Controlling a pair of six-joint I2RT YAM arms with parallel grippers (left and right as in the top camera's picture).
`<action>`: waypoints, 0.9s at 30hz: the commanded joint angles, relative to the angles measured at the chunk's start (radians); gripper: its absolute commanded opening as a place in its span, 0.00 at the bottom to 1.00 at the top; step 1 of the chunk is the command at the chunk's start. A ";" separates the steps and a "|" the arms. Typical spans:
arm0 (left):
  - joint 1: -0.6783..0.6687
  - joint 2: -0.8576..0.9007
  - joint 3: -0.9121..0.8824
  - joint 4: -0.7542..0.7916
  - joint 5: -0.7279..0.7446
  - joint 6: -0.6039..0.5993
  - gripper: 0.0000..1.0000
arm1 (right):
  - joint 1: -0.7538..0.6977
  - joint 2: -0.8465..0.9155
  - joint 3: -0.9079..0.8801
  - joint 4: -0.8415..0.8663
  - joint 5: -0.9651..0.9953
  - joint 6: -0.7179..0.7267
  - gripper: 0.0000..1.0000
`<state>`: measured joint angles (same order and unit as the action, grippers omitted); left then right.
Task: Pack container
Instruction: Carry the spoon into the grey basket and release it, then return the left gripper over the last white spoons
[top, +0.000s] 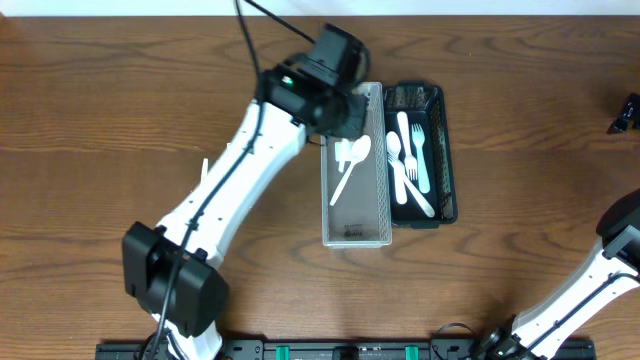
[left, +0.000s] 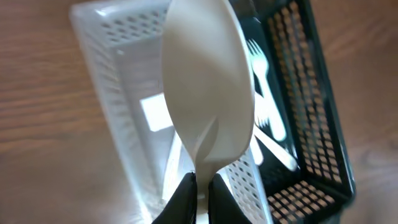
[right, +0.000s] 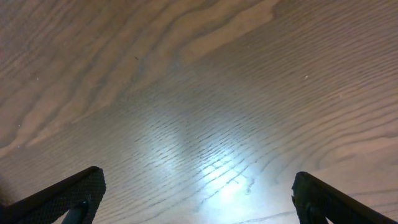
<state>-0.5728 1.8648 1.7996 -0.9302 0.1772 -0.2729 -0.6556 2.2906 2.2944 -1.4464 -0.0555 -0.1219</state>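
White spoon (left: 208, 93) pinched in left end effector (left: 201, 188), arm (top: 240, 170) outstretched over white basket (left: 118, 37); right end effector (right: 199, 196) agape.

I have the container (top: 355, 228) lying lengthwise near the middle of the table (top: 120, 100); the cutlery tray (top: 450, 150) sits just beside it at 3 o'clock, set a little further toward 12; forks (top: 419, 160) lie lengthwise in that tray (other cutlery among them). The spoon (top: 352, 168) pinched in my left gripper (left: 199, 190) is over the container's 12 o'clock end, handle slanting toward 7; my right gripper (right: 199, 199) is over the tabletop, well apart toward 4 o'clock.
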 joint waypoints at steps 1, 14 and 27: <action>-0.006 0.021 -0.014 -0.005 -0.002 -0.018 0.28 | -0.009 0.006 -0.001 0.000 -0.004 -0.014 0.99; 0.045 0.016 -0.013 0.014 -0.064 0.053 0.98 | -0.009 0.006 -0.001 0.000 -0.004 -0.014 0.99; 0.330 0.005 -0.055 -0.214 -0.219 0.080 0.98 | -0.009 0.006 -0.001 0.000 -0.004 -0.014 0.99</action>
<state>-0.2794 1.8759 1.7798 -1.1294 -0.0082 -0.2089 -0.6556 2.2906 2.2944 -1.4460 -0.0555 -0.1219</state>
